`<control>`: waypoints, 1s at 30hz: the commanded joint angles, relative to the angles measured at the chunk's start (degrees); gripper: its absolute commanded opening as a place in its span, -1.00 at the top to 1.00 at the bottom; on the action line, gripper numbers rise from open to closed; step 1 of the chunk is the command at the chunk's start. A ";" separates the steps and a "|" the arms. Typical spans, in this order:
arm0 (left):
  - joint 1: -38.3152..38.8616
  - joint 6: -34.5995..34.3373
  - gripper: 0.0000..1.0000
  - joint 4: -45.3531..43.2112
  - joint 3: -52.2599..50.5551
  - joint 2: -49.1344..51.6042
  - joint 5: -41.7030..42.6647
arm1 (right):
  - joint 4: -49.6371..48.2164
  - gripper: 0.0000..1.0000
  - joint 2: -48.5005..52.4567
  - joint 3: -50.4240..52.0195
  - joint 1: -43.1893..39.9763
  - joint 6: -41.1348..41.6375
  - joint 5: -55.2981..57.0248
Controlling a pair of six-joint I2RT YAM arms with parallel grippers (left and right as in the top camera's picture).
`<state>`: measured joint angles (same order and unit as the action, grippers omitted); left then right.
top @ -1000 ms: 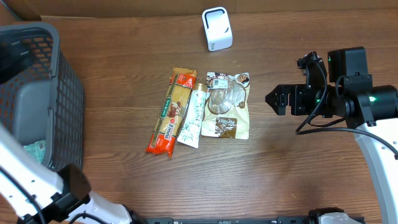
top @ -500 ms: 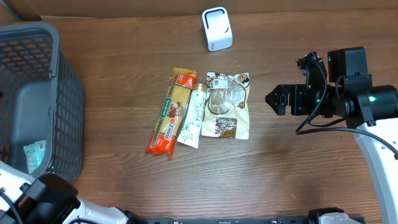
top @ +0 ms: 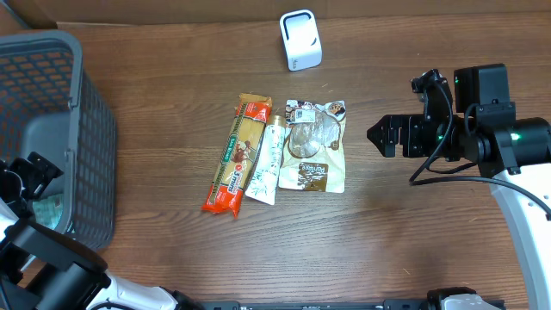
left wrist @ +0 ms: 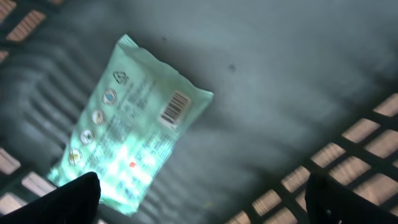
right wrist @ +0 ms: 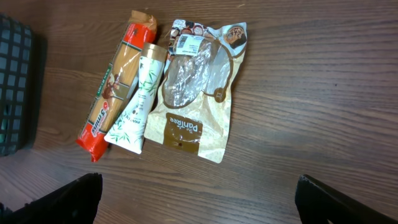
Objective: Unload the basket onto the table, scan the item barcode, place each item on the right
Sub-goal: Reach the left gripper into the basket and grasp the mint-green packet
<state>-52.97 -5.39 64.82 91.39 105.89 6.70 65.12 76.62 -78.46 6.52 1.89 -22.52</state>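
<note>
Overhead: basket [top: 86, 146] cropped by the left edge; green packet [top: 48, 209] inside it largely hidden behind the wall and left arm [top: 47, 263]. Left wrist: packet print blurred, barcode [left wrist: 175, 109] unreadable. Left fingertips [left wrist: 68, 200] and right fingertips [right wrist: 339, 199] cropped at bottom corners.

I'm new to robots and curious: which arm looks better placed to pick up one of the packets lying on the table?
Probably right: the right gripper, open, hovers near the brown bag, while the left gripper is at the basket.
</note>
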 commanded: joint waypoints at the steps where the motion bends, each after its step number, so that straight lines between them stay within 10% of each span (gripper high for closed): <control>1: -0.02 4.94 -0.91 -4.00 -2.69 -0.61 -2.62 | -0.11 -1.00 -0.07 -1.38 0.33 -0.28 -0.04; 13: 0.22 18.32 -0.86 -16.04 -12.20 -0.13 -2.64 | -0.07 -1.00 -0.04 -1.38 0.33 -0.26 -0.04; 30: 0.04 17.81 -0.65 -22.21 -18.36 0.85 -10.34 | 0.35 -1.00 -0.02 -1.38 0.33 -0.26 -0.04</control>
<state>-52.97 11.90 42.72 73.73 105.89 -2.44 65.60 76.62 -78.46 6.52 1.89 -22.50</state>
